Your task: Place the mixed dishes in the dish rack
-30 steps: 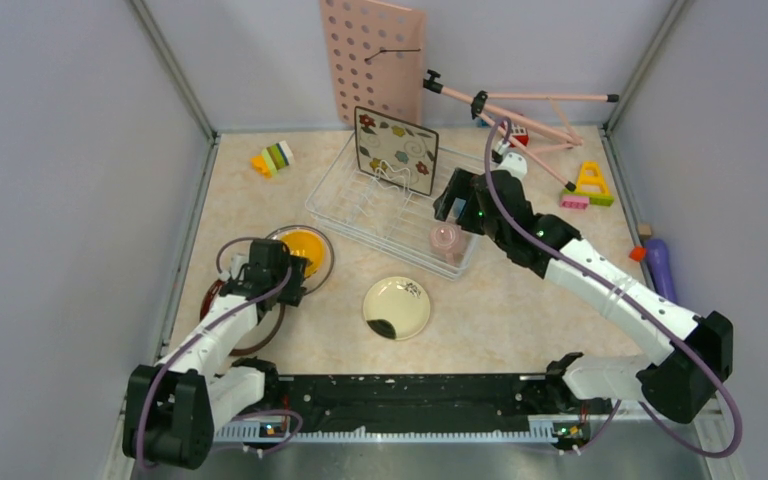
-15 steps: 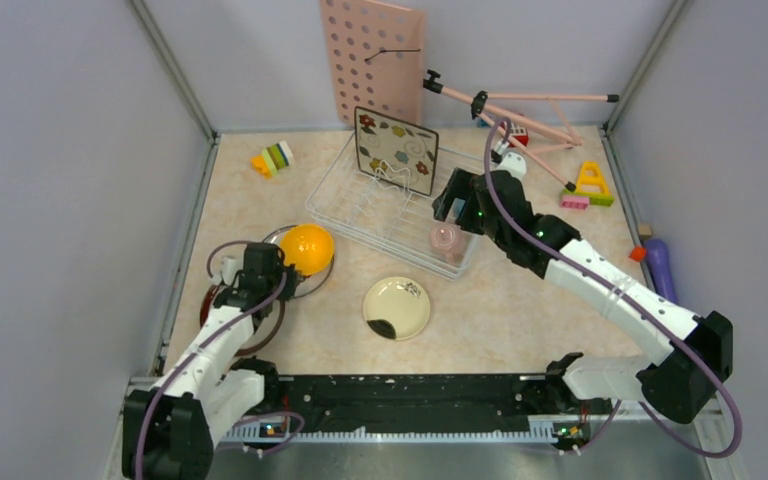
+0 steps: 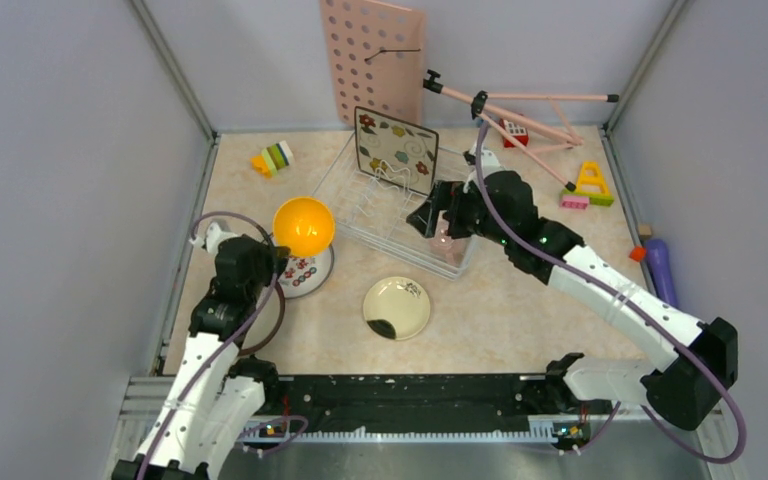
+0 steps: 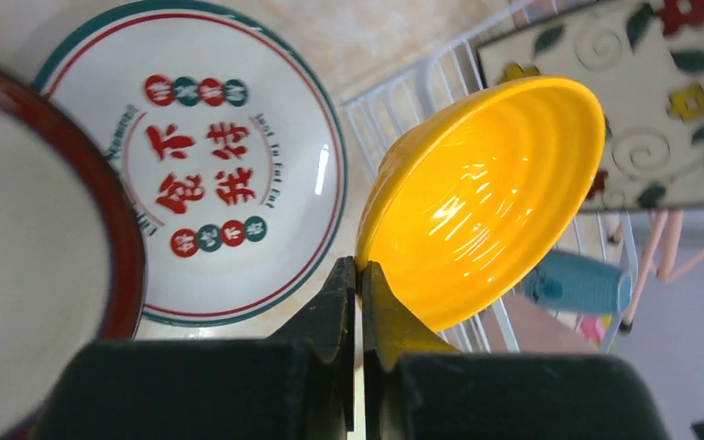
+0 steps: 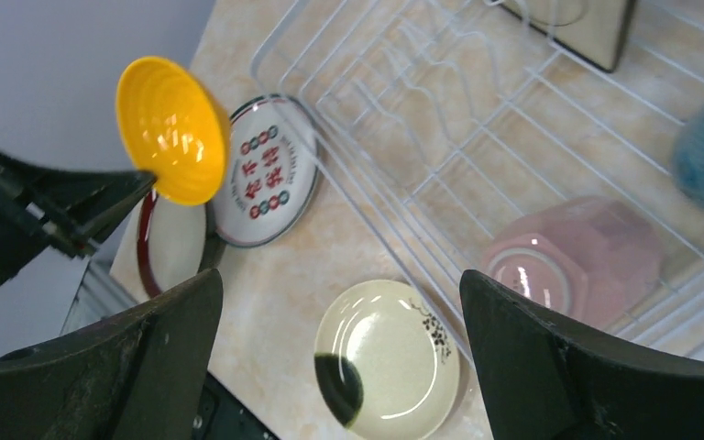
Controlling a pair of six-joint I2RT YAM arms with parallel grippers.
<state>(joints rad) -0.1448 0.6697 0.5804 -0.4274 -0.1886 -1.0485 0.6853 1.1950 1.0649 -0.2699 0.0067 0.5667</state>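
Now | my left gripper [image 4: 358, 275]: clamped on bowl [image 4: 490, 197] rim | right gripper [image 3: 426, 214]: jaws apart | I'd ease bowl upright between rack [image 3: 380, 235] prongs.

White links [image 3: 610, 290], black joints [image 3: 685, 375], purple cables [image 3: 482, 160], perhaps green lights [image 3: 540, 240]; black left end effector [image 4: 357, 275].

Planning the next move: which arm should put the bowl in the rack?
Left: its jaws grip the bowl by the rim, raised beside the rack. Right jaws hang open over the rack.

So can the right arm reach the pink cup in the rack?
Probably yes. The right gripper hangs open close above the pink cup, which lies in the dish rack with nothing covering it.
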